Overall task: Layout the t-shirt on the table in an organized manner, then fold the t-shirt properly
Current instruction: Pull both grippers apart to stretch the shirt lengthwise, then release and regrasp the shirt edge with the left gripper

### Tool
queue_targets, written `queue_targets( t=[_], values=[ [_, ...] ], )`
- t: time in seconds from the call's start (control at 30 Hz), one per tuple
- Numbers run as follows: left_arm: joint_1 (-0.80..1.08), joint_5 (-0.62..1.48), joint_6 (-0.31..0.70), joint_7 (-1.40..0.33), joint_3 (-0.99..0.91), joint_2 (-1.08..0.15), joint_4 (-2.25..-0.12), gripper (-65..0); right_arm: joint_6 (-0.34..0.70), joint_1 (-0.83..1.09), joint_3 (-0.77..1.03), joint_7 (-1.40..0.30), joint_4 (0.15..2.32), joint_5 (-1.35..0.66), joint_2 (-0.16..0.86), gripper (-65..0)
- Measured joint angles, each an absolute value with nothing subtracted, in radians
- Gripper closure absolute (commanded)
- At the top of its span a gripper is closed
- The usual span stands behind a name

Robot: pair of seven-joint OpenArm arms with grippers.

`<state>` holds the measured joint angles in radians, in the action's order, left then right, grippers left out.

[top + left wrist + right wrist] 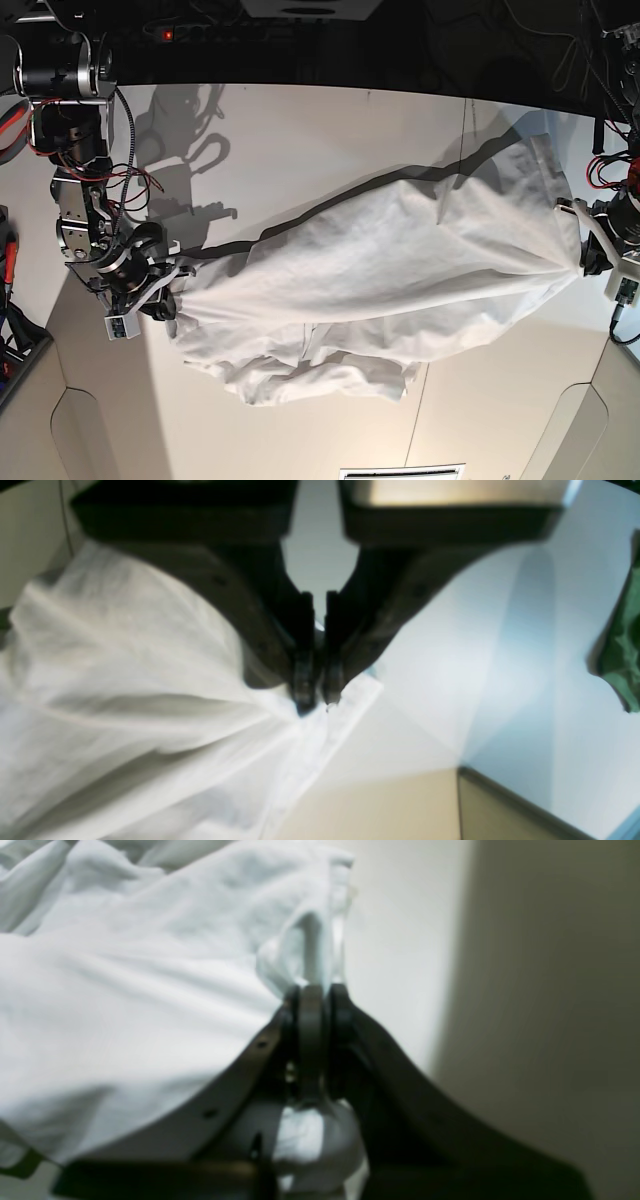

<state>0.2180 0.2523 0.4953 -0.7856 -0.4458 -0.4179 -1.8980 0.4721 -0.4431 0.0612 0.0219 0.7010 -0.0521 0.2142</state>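
Base view: t-shirt (390,280) claw-to-claw

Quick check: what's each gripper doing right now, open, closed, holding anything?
Left gripper: closed, fingers pinching an edge of the t-shirt.
Right gripper: closed, fingers clamped on a bunch of the same t-shirt at its other end.
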Motion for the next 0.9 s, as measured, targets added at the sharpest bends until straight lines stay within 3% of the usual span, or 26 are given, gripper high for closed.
queue_targets(
  t=[0.37, 0.43, 0.5, 0.77, 0.9],
  values=[
    [0.230, 0.269, 0.508, -0.696, -0.446, -0.418, -1.898, -1.5, 0.485, -0.443, 0.060, 0.022, 0.701, -0.078, 0.258, 0.0],
    [0.230, 0.271, 0.541, -0.718, -0.446, -0.418, -1.898, -21.1, 0.491, -0.443, 0.060, 0.022, 0.701, -0.078, 0.257, 0.0],
    [0.230, 0.263, 0.540, -0.727, -0.446, -0.418, -1.898, -30.8, 0.495, -0.443, 0.060, 0.022, 0.701, -0.078, 0.257, 0.0],
    [0.229, 0.205, 0.370, -0.762, -0.477, -0.455, -1.895, -30.9, 0.498, -0.443, 0.060, 0.022, 0.701, -0.078, 0.257, 0.0],
    [0.226, 0.370, 0.304, -0.760, -0.592, -0.455, -1.765, -30.9, 0.500, -0.442, 0.060, 0.021, 0.701, -0.078, 0.257, 0.0]
  ],
)
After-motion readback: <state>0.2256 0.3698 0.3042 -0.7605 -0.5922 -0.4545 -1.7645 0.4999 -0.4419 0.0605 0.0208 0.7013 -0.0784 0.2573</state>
